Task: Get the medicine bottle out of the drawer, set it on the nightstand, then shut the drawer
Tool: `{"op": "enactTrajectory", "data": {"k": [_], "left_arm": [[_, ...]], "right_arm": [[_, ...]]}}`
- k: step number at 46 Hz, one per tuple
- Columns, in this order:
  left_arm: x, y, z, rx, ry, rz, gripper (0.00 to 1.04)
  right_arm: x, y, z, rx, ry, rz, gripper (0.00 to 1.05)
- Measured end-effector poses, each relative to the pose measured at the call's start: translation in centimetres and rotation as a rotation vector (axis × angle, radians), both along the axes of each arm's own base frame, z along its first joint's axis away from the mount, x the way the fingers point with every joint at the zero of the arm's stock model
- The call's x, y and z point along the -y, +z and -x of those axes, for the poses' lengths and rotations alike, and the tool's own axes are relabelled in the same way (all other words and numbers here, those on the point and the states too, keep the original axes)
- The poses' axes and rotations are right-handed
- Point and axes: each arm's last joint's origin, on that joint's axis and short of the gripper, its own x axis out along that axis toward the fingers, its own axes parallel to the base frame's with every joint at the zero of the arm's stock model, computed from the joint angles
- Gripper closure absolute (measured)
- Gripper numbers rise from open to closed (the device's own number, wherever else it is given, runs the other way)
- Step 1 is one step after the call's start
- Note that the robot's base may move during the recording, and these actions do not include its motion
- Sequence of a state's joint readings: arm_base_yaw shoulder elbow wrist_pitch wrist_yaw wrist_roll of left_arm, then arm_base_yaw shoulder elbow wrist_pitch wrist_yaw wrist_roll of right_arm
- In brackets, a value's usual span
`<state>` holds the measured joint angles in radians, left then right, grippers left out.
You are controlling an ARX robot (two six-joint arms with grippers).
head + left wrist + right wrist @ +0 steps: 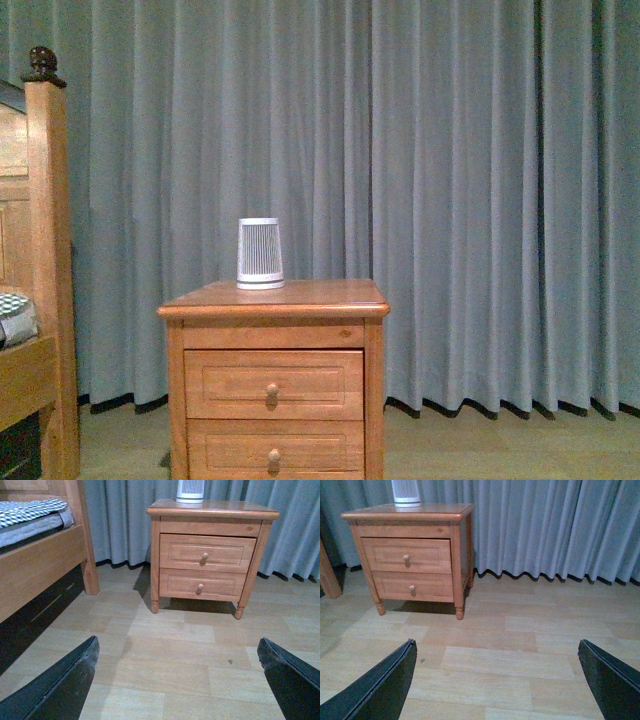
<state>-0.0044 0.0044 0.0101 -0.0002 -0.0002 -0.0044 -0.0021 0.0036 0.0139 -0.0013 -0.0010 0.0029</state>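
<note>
The honey-brown nightstand (300,297) stands ahead against the curtain; it also shows in the left wrist view (220,507) and the right wrist view (435,511). Its upper drawer (230,385) is shut, with a round knob; it shows shut in the left wrist view (225,550) and the right wrist view (427,555) too. The medicine bottle is hidden. My left gripper (180,655) is open and empty over bare floor, well short of the nightstand. My right gripper (497,655) is open and empty over the floor as well. Neither arm shows in the front view.
A white-and-grey ribbed canister (260,254) stands on the nightstand top. The lower drawer (235,452) is shut. A wooden bed frame post (48,250) and bed with checked bedding (30,510) stand to the left. Blue-grey curtain (480,200) hangs behind. Wood-plank floor (520,645) lies in front.
</note>
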Motion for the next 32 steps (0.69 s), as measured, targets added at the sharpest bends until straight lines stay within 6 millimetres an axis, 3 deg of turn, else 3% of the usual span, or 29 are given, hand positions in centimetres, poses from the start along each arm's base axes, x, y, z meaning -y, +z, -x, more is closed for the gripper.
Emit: {"op": "enactTrajectory", "data": {"k": [32], "left_arm": [[0.00, 0.00, 0.00, 0.000, 0.000, 0.000, 0.07]], "right_arm": [[0.00, 0.00, 0.00, 0.000, 0.000, 0.000, 0.07]]}}
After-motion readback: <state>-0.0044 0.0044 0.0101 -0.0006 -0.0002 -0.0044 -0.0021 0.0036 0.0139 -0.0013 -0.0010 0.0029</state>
